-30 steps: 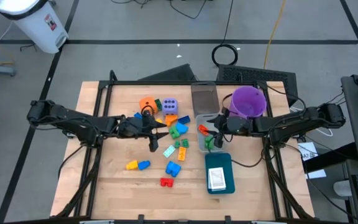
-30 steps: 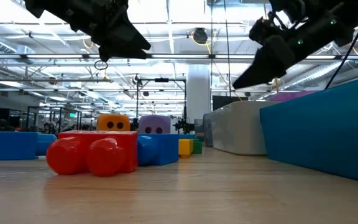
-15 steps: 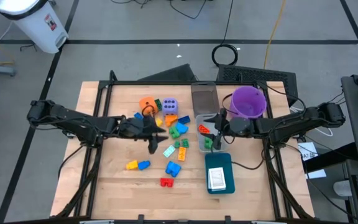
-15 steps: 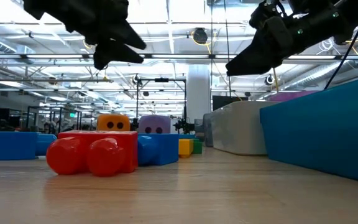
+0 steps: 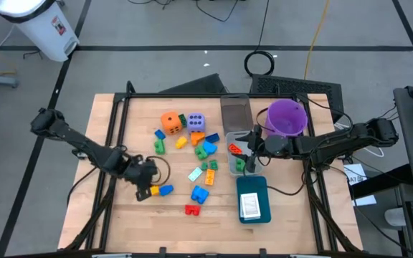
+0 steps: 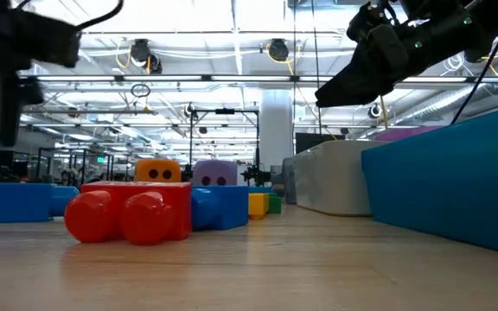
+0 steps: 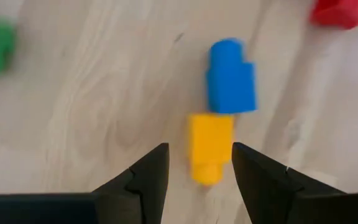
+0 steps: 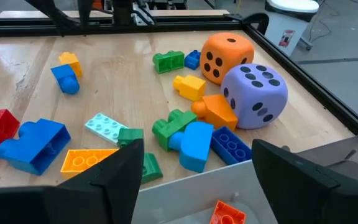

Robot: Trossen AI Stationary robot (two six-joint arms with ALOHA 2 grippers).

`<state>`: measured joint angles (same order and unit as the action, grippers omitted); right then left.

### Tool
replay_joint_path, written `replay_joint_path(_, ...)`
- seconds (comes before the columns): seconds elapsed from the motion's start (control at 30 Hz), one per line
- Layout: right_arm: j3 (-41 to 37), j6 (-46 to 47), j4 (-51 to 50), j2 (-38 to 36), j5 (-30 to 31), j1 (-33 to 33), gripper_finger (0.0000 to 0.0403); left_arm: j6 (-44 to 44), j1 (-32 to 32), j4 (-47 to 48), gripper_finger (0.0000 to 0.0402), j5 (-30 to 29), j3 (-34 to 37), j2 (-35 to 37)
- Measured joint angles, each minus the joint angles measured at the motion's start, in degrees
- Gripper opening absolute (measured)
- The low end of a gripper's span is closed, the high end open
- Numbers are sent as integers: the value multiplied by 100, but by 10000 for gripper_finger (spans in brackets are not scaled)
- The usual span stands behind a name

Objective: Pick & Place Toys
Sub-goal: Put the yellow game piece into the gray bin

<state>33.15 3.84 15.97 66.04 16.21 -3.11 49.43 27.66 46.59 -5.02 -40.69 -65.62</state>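
Left gripper hangs over a yellow block, fingers parted on either side, nothing pinched yet. Risk: a blue block butts vs. the yellow one's far end, so a skewed close could nudge both or grab the pair. Right gripper, spread wide & empty, sits over the clear bin w/ blocks inside; other toys lie mid-table.

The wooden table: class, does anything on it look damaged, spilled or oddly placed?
Nothing stands out. Loose blocks lie scattered on the wooden table, as expected mid-sorting; the orange die and lavender die sit flat, and the purple bucket stands upright.
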Motion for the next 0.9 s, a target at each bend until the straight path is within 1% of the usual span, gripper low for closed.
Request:
replay_joint_path(0.1, 0, 0, 6, 0, -2, 0, 271, 295, 302, -20, 184, -172, 0, -172)
replay_joint_path(0.27, 0, 2, 6, 0, -2, 0, 267, 367, 690, -57, 184, -188, 0, -552)
replay_joint_path(0.37, 0, 2, 6, 0, -2, 0, 265, 522, 831, -82, 184, -413, 0, -851)
replay_joint_path(0.47, 0, 2, 6, 0, -3, 0, 265, 484, 878, -319, 184, -557, 0, -1148)
replay_joint_path(0.63, 2, 0, 6, 0, -4, 0, 265, 237, 884, -900, 184, -591, -23, -1533)
replay_joint_path(0.73, 7, 2, 1, 0, -5, 0, 265, 211, 845, -1101, 184, -591, -22, -1667)
replay_joint_path(0.9, 7, 0, 1, -2, -7, 0, 265, 294, 826, -1139, 184, -585, -18, -1675)
